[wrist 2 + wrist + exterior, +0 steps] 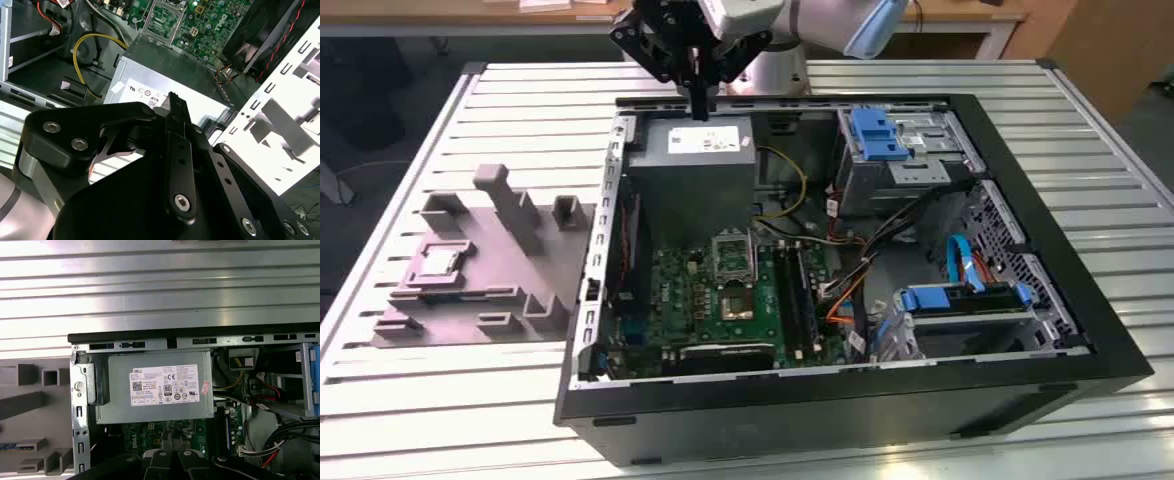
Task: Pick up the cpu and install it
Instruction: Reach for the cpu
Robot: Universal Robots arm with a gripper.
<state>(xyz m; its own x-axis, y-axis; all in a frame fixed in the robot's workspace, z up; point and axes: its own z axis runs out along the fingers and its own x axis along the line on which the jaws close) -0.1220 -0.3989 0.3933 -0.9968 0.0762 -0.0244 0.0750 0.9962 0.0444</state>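
Note:
The cpu (439, 262), a small pale square chip, lies in a recess of the grey moulded tray (467, 300) at the exterior view's left, outside the computer case. My gripper (702, 110) hangs high over the grey power supply (700, 150) at the far end of the open case, well away from the cpu. Its black fingers (176, 107) are pressed together with nothing between them. Inside the case lies the green motherboard (707, 300), with the silver socket frame (734, 255) raised over the socket (742, 300). The frame (162, 20) also shows in the second wrist view.
The black case (1067, 300) rests on a slatted metal table (534, 90). Blue drive brackets (874, 135), a blue cable (961, 262) and bundled wires crowd the case's side at the exterior view's right. A yellow wire (85, 50) runs beside the power supply (155, 385).

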